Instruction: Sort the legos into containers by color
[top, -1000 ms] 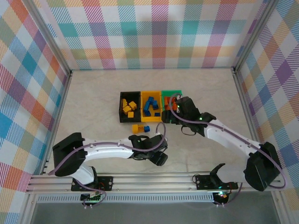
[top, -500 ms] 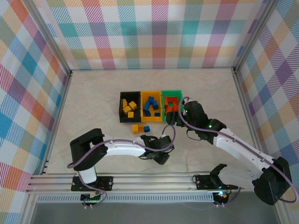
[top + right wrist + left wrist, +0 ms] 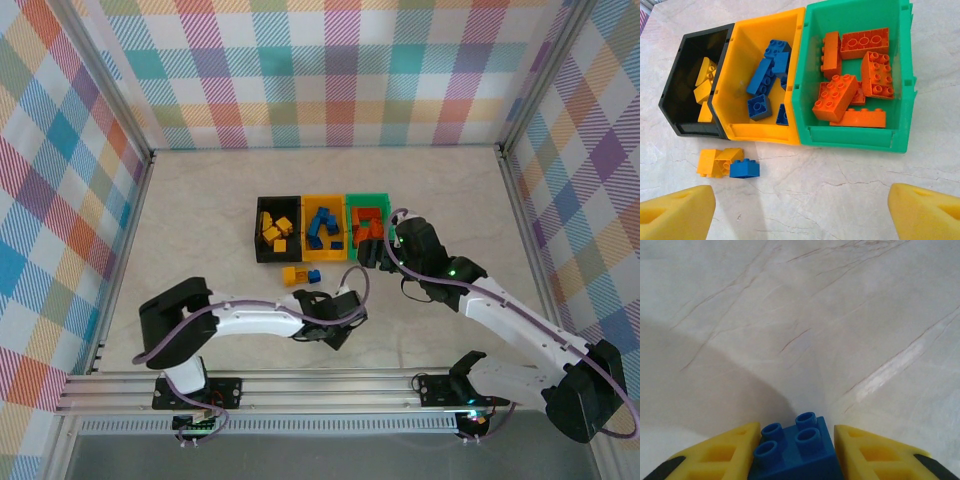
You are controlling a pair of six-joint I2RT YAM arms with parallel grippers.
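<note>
Pinching now: the left gripper (image 3: 797, 430) has its yellow fingers (image 3: 720, 455) narrowed onto a blue brick (image 3: 792, 452), one pad against each side wall, studs up. From this close view I cannot tell whether the brick is clear of the table (image 3: 805, 315).
Other arm: the right gripper (image 3: 801, 200) is spread wide and empty, hanging over bare table just in front of the green bin (image 3: 850, 137).
Bins: the black bin (image 3: 670, 107) holds yellow bricks (image 3: 702, 80), the yellow-orange bin (image 3: 747, 60) holds blue bricks (image 3: 767, 75), and the green bin holds orange bricks (image 3: 840, 95).
Loose pieces: a yellow pair (image 3: 715, 161) with a small blue brick (image 3: 745, 169) touching it, on the table just in front of the black and yellow-orange bins.
Handling: judged light, hard and stiff, not fragile. The glossy walls are probably slippery, so a skewed pinch could let the brick twist or pop out.
Where to hold: two opposite flat walls, pads square and below the studs, as the present grip appears to be.
Destination: by colour, the pinched brick belongs in the yellow-orange bin, the middle of the row.
</note>
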